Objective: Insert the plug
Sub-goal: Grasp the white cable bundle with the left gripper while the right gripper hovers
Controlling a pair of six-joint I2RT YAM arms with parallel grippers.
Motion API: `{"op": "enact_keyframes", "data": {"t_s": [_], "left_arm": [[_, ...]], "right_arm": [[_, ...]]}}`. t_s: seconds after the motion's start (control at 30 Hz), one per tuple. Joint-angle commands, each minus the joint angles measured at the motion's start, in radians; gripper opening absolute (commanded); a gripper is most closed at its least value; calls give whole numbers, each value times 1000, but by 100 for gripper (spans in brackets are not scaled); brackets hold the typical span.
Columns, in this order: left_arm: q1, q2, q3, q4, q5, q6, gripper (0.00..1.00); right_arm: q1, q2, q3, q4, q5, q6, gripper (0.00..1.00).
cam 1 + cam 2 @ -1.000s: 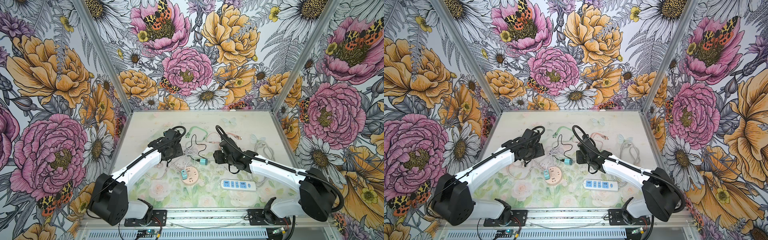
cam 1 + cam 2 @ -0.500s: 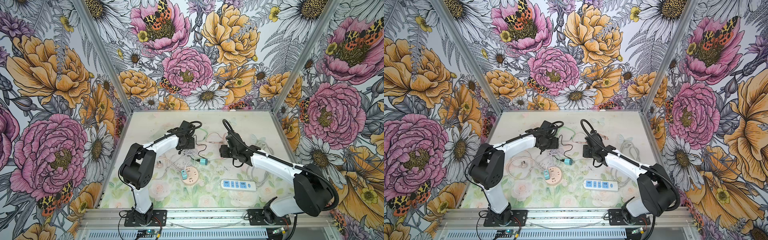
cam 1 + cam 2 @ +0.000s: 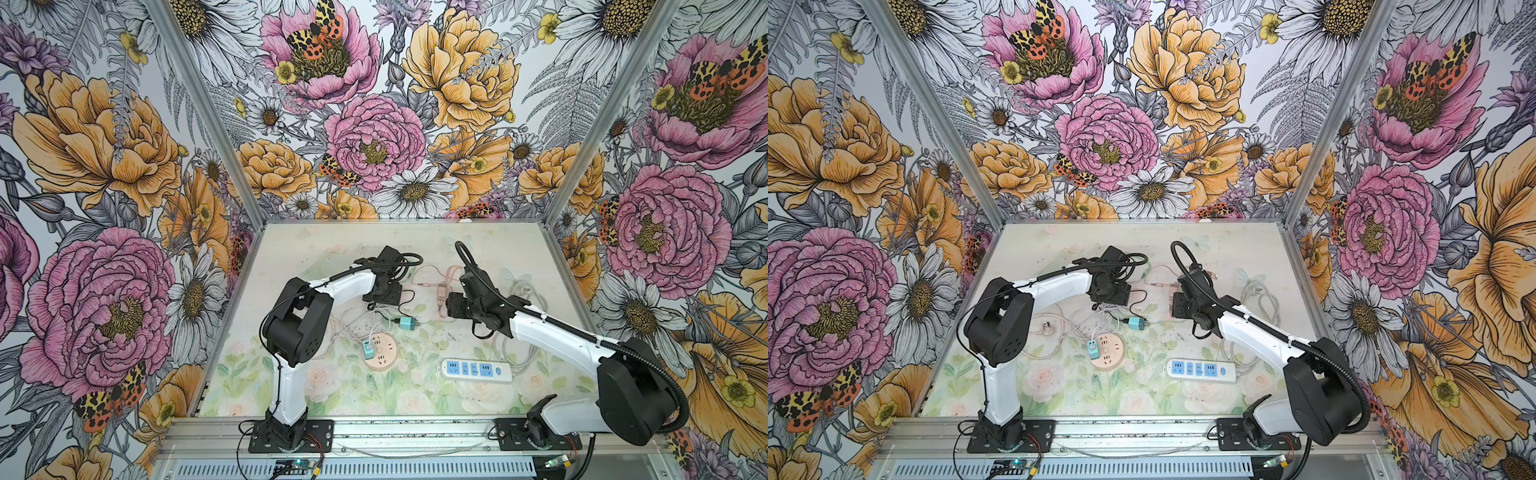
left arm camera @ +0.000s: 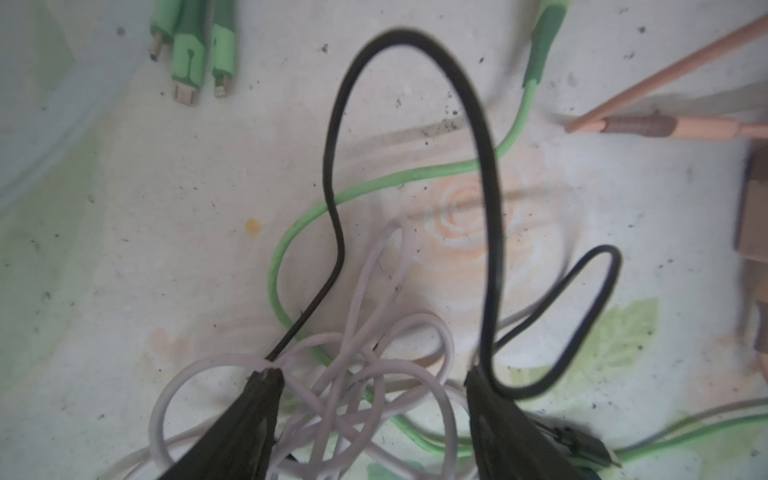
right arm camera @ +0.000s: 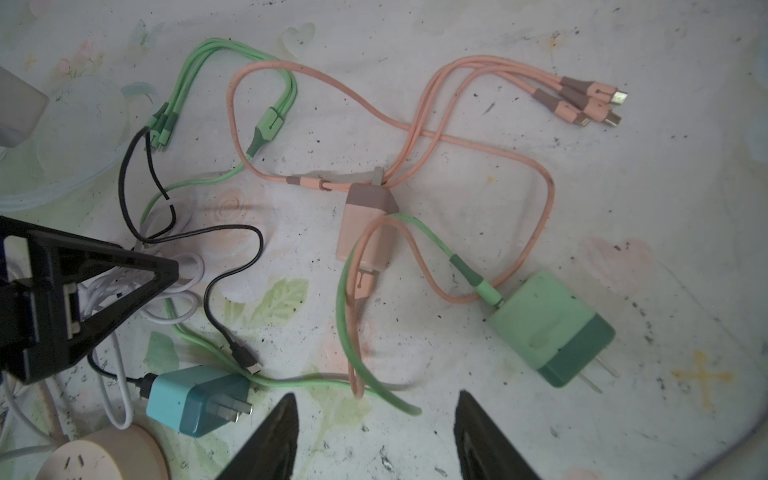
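Note:
A teal-blue plug (image 3: 407, 323) (image 5: 195, 399) lies loose on the mat, prongs bare, with a black cable (image 4: 486, 166) at its back. Near it sits a round peach socket (image 3: 380, 353) (image 3: 1106, 353) with a small teal adapter (image 3: 367, 348) in it. A green plug (image 5: 548, 328) and a pink charger (image 5: 368, 224) lie among coloured cables. My left gripper (image 4: 372, 376) (image 3: 382, 297) hangs open over a tangle of white cable (image 4: 415, 365). My right gripper (image 5: 376, 399) (image 3: 451, 305) is open above bare mat, with nothing between its fingers.
A white and blue power strip (image 3: 476, 370) (image 3: 1200, 370) lies front right. Green cable (image 4: 374, 183) and pink cable (image 5: 415, 137) with multi-head ends loop across the back of the mat. More white cord (image 3: 1260, 297) lies at the right wall.
The left arm has folded its elbow up and carried its gripper toward the back, over the cable tangle. The right gripper has also moved a little to the right. Both jaws have widened a little.

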Motion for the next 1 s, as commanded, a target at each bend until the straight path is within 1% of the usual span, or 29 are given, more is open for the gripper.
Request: {"op": "enact_keyframes", "data": {"t_s": [0.0,0.07,0.13,0.2,0.27,0.3,0.5,0.6,0.73,0.9,0.97], "left_arm": [[-8,31,29,-68,-74,18,71],[-6,34,37,-80,-95,12,67],[-2,31,41,-87,-107,7,56],[10,18,38,-92,-110,-1,40],[23,-8,32,-90,-109,-3,31],[28,-26,28,-90,-107,0,28],[83,-156,0,-91,-108,11,18],[116,-264,-17,-92,-86,30,16],[170,-360,-34,-92,-89,30,15],[272,-436,-53,-92,-113,-4,14],[289,-445,-49,-89,-165,10,14]], "right_arm": [[-10,-42,-16,7,15,16,61],[-11,-48,-22,7,20,16,61],[-12,-54,-27,7,23,17,61],[-15,-59,-31,7,25,17,61],[-16,-64,-34,7,27,18,61],[-17,-66,-35,7,29,17,61],[-20,-69,-42,7,31,19,61],[-20,-71,-46,7,33,23,61],[-21,-67,-48,7,31,25,61],[-21,-62,-46,7,16,31,61],[-20,-63,-46,7,17,32,61]]}}
